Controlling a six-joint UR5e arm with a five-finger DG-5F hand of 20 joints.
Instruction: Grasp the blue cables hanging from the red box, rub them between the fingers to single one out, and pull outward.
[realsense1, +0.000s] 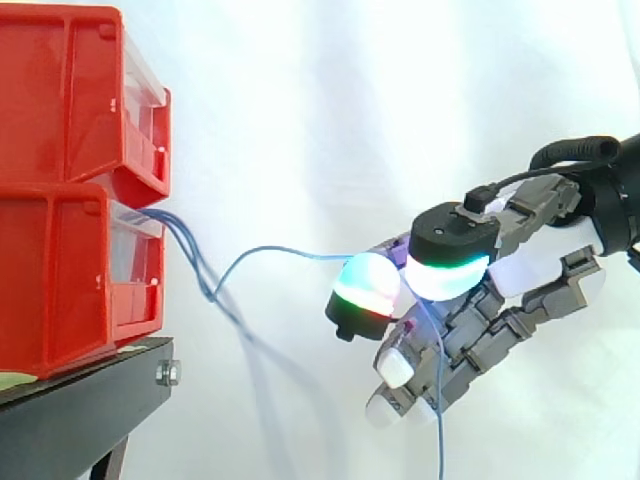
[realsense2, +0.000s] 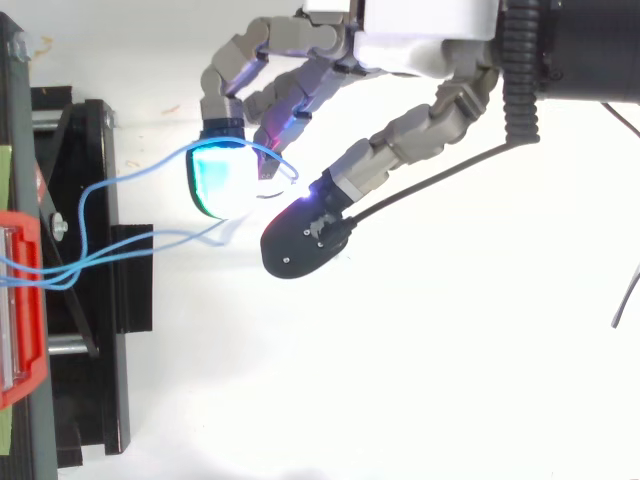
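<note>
Now thin blue cables (realsense1: 208, 289) (slack, looping) from the red box (realsense1: 70, 280), one pinched between curled fingers (realsense1: 365, 285).

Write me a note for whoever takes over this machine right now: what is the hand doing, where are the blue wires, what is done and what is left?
The hand holds a blue cable, pinched between its glowing pads, well clear of the box.
The cables come out of the lower red box on the black stand. One end hangs below the hand.
Done: the grasp and the singling out.
Left: the cable sags, so the outward pull is not yet done.
</note>
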